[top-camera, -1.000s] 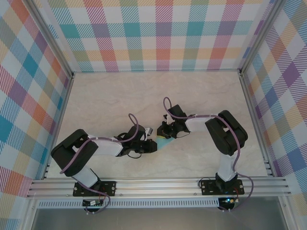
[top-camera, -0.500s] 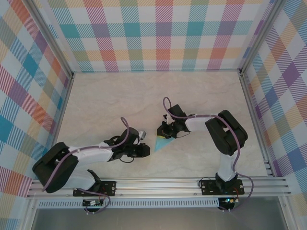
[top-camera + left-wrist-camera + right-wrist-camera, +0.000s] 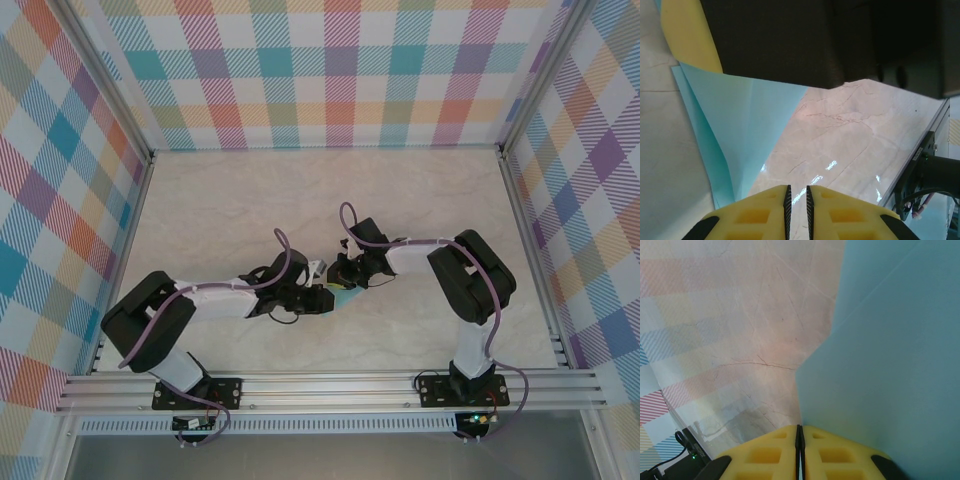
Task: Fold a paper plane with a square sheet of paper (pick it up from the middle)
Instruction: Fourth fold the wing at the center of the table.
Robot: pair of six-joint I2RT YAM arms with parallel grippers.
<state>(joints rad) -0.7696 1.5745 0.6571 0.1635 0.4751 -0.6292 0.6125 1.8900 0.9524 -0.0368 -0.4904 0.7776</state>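
The square sheet of paper [image 3: 346, 297] is light blue and folded into a narrow triangle. It lies between the two grippers near the table's middle. My right gripper [image 3: 343, 274] is shut on its wide end. In the right wrist view the paper [image 3: 890, 340] runs down into the closed right gripper [image 3: 800, 429]. The left wrist view shows the paper [image 3: 740, 120] hanging from a yellow finger [image 3: 690, 35] of the right gripper, its point toward me. My left gripper [image 3: 797, 192] sits just right of that point, nearly shut with a thin slit and nothing in it; from above, the left gripper [image 3: 324, 298] touches the paper's left edge.
The marble tabletop [image 3: 230, 210] is walled by plaid panels on three sides. An aluminium rail [image 3: 330, 385] carrying both arm bases runs along the near edge. The right arm's base [image 3: 930, 170] stands at the right in the left wrist view.
Half a second ago the left arm had pulled back toward the near left, baring the paper's point. It has now swung back against the paper. The right arm has not moved.
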